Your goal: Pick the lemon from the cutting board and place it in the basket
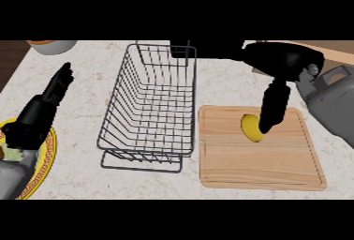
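Pale speckled stone makes up the counter [76, 56], a light marbled surface with faint grey veining; a strip of dark wood shows past its far left corner and a tan band past its far right one. Beneath the right hand [280, 61] lies a cutting board [266, 161] of light wood, rectangular with rounded corners, a fine groove running around its border and straight grain across it. Just left of that hand stands the basket [149, 112], made of thin dark wire in an open grid, long and narrow with its walls flaring outward toward the rim. Near the left hand [41, 110] a yellow plate [47, 157] with a patterned orange rim sits at the counter's near left edge, partly under the grey forearm. Beyond the left hand's fingertips, at the far edge, is a grey bowl [52, 46], only partly in view.

The lemon [251, 129] is smooth, yellow and oval, lying on the far part of the board. The right hand hangs over it with fingers [273, 110] pointing straight down, their tips against the lemon's right side and covering part of it; the fingers are extended rather than wrapped around the fruit. The left hand rests to the basket's left, fingers straight and together, holding nothing.
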